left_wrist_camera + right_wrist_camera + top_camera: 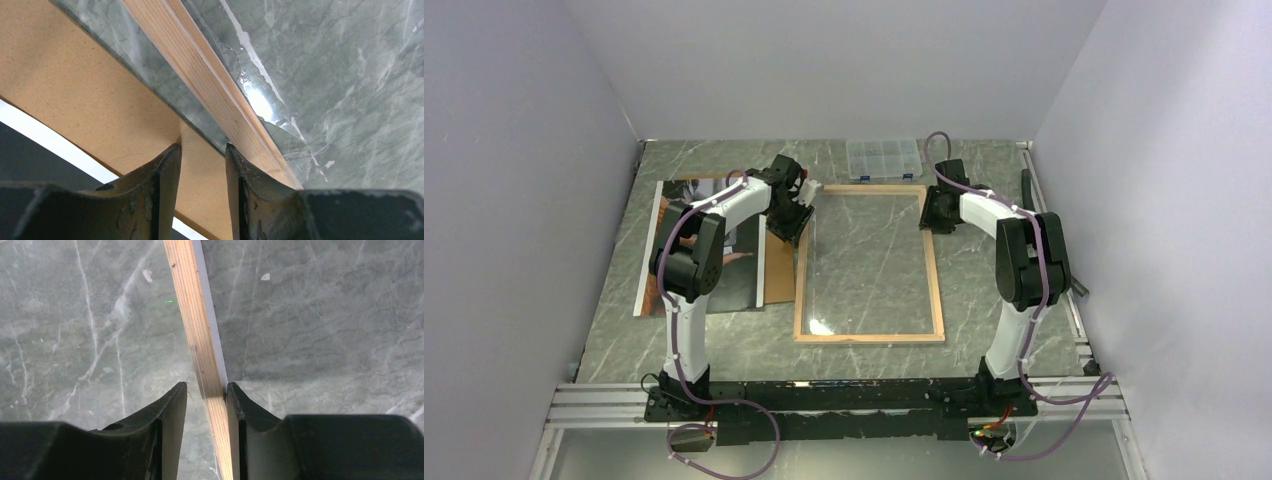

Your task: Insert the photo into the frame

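Observation:
The frame (869,338) lies flat mid-table, light wood side up, with marble showing through its pane. The photo (742,262) lies to its left, partly under my left arm, on a brown backing board (778,275). My left gripper (792,232) hangs over the board's right edge beside the frame's left border. In the left wrist view its fingers (202,147) stand apart over the board (90,90), and the wood border (210,75) passes just right of them. My right gripper (206,386) is open astride the frame's right border (192,315), which rests against the right finger.
A small clear compartment box (883,158) sits at the back, just beyond the frame's far edge. Grey walls close in the table on the left, back and right. A metal rail (1064,290) runs along the right side.

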`<state>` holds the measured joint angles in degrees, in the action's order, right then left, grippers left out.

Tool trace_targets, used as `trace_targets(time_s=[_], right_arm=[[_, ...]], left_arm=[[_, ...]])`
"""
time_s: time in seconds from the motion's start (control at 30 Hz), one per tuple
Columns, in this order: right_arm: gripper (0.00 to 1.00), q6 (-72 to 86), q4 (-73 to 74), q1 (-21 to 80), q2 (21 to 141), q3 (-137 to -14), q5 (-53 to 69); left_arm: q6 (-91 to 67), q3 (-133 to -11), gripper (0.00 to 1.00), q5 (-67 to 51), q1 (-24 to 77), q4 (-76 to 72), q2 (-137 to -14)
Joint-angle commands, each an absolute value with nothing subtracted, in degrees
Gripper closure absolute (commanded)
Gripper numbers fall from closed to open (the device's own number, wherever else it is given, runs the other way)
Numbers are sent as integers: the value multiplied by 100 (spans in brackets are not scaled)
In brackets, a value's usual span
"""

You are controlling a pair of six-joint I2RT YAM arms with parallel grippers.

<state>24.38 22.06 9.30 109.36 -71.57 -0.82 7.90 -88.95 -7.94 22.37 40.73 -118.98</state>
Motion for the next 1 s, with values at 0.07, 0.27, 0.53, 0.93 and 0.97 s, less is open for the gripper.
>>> trace_targets(time_s=[0.07, 0.27, 0.53, 0.93, 0.97], right_arm=[[47, 2261, 2975, 918, 11191, -6845, -438], [30, 2466, 2885, 761, 10412, -6906, 580], [29, 2615, 2799, 938, 9555, -6268, 474], [40, 2859, 2329, 1247, 9484, -5779, 587], [40, 2858, 2327, 1247, 9502, -5801, 582]], left_arm=[[808, -8866, 57, -1082, 2277, 3993, -11687], [802, -9005, 56, -1262, 2218, 4235, -11545], [789, -8648, 57, -1226, 2216, 4095, -11348], [770, -8431, 57, -1158, 2217, 3974, -11364], [761, -8421, 57, -1161, 2220, 3962, -11364]])
